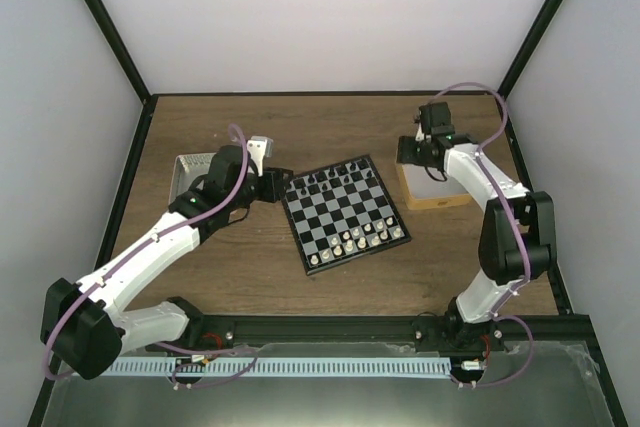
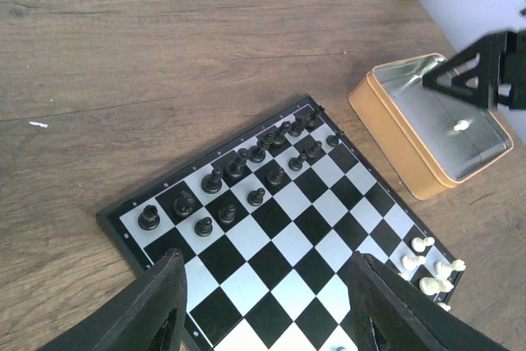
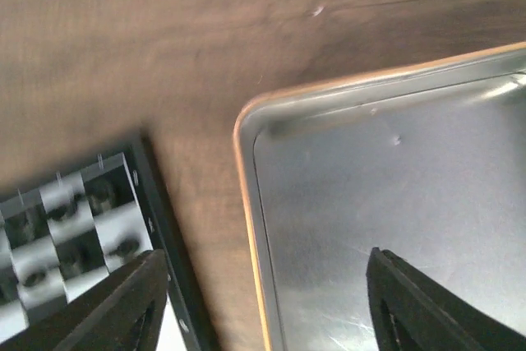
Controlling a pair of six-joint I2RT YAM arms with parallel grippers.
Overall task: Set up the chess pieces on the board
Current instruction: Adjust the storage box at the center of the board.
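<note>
The board (image 1: pixel 345 212) lies in the middle of the table. Cream-white chess pieces (image 1: pixel 357 240) stand on its near rows and black ones (image 1: pixel 335 179) on its far rows. My left gripper (image 1: pixel 282 187) is open and empty at the board's left edge. In the left wrist view it (image 2: pixel 267 310) hovers over bare squares of the board (image 2: pixel 279 236), with white pieces (image 2: pixel 427 265) at the right. One white piece (image 2: pixel 462 125) lies in the orange-tan tray (image 2: pixel 394 133). My right gripper (image 1: pixel 418 152) is open and empty over that tray's left edge (image 3: pixel 246 203).
The orange-tan tray (image 1: pixel 432 197) sits right of the board. A grey tray (image 1: pixel 188 169) lies at the left behind my left arm. The board's corner (image 3: pixel 160 203) is close to the orange-tan tray. Black frame posts and white walls enclose the table.
</note>
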